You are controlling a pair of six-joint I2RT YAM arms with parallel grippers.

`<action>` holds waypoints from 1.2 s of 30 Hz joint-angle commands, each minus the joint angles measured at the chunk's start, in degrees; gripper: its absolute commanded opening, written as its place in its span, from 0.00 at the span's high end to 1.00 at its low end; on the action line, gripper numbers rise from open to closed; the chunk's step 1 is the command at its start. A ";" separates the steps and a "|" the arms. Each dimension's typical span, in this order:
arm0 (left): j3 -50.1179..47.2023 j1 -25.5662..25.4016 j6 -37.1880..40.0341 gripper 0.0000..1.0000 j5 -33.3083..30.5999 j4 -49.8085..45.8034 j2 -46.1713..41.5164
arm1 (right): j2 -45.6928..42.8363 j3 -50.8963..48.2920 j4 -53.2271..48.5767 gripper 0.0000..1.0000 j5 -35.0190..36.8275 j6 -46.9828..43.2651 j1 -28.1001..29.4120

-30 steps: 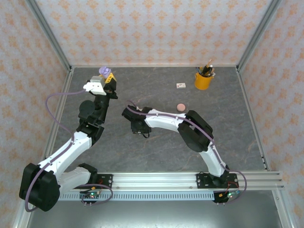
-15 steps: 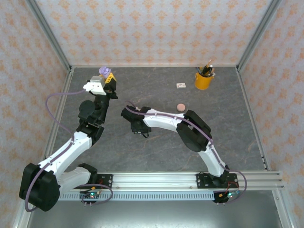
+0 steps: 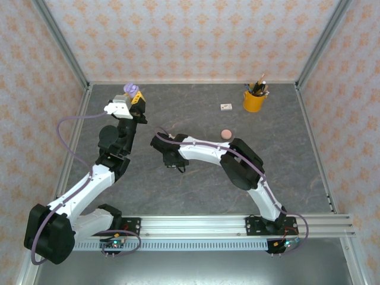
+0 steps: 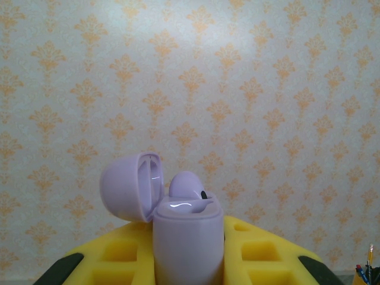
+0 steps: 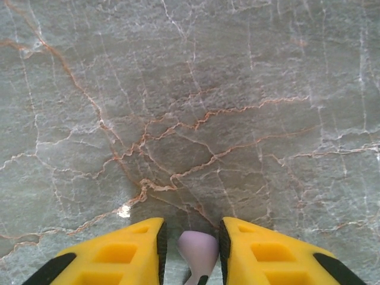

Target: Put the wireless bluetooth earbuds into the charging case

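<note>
Left arm: raised over the far left of the table (image 3: pixel 196 184), with the wrist level and facing the back wall. The left gripper (image 3: pixel 134 95) is clamped on the lilac charging case (image 4: pixel 187 243), which it holds upright. The lid (image 4: pixel 127 187) is swung open to one side, and one lilac earbud (image 4: pixel 185 183) sits inside.

Right arm: elbow bent, reaching left across mid-table, wrist pointing straight down. The right gripper (image 5: pixel 191 237) is narrowly parted close over the marble. A second lilac earbud (image 5: pixel 199 249) lies between its fingers, with a slight gap at one finger. A firm hold cannot be confirmed.
</note>
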 commanded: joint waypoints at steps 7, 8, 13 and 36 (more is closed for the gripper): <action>0.18 0.74 -0.74 1.00 -0.59 2.61 -0.55 | 0.13 -2.10 0.74 0.69 -0.14 0.33 1.61; 0.24 0.79 -0.74 1.00 -0.49 2.60 -0.53 | 0.10 -2.29 0.75 0.70 -0.15 0.41 1.72; 0.25 0.77 -0.91 1.00 -0.43 2.61 -0.35 | -0.02 -3.08 1.04 0.73 -0.24 0.49 1.80; 0.37 0.77 -1.25 1.00 1.92 1.25 -1.31 | -12.05 -14.56 10.61 0.85 5.72 -1.37 0.62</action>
